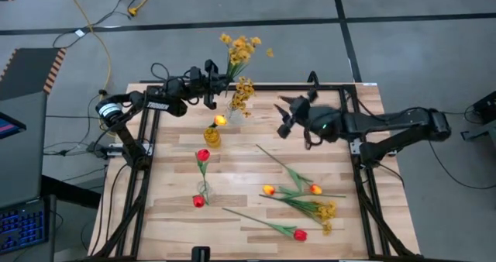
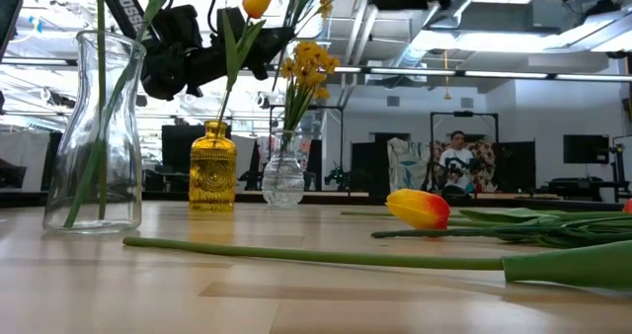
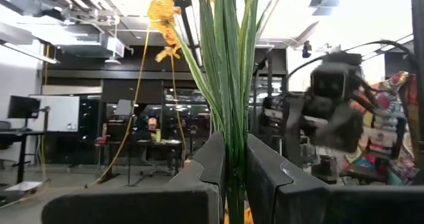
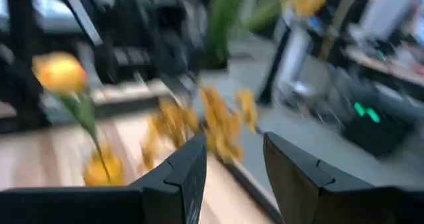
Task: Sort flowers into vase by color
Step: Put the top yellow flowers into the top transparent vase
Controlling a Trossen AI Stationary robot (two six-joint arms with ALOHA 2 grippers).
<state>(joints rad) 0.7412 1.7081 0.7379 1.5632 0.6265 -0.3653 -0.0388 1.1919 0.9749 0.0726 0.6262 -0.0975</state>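
Left gripper [image 1: 211, 82] is held above the far part of the wooden counter [image 1: 248, 215]; its fingers [image 3: 205, 161] are closed tight on the green stems of a bushy spray of mustard-yellow blossoms [image 1: 240, 49]. The stems run upright between the fingers, blossoms overhead. The grip sits low on the stems, probably so the cut ends can be steered down into a vase neck.

Just below and beside those fingers stands a small clear glass vase [image 1: 235, 113], holding another mustard-yellow spray [image 1: 243, 91]. Next to it, an amber glass bottle vase [image 1: 211, 136] holds a yellow-orange tulip [image 1: 220, 120]. Nearer, well apart from the fingers, a tall clear glass carafe [image 1: 203, 189] carries red tulips [image 1: 203, 155].

Right gripper [image 1: 287, 116] is across from the left fingers, fingers [image 4: 182, 174] parted and empty, moving quickly toward them.

Loose on the counter, well apart from both grippers: yellow-orange tulips [image 1: 269, 190], one red tulip [image 1: 299, 234] and a mustard spray [image 1: 325, 212].

Judgement: sorting about half done; the held spray likely belongs with the matching one.
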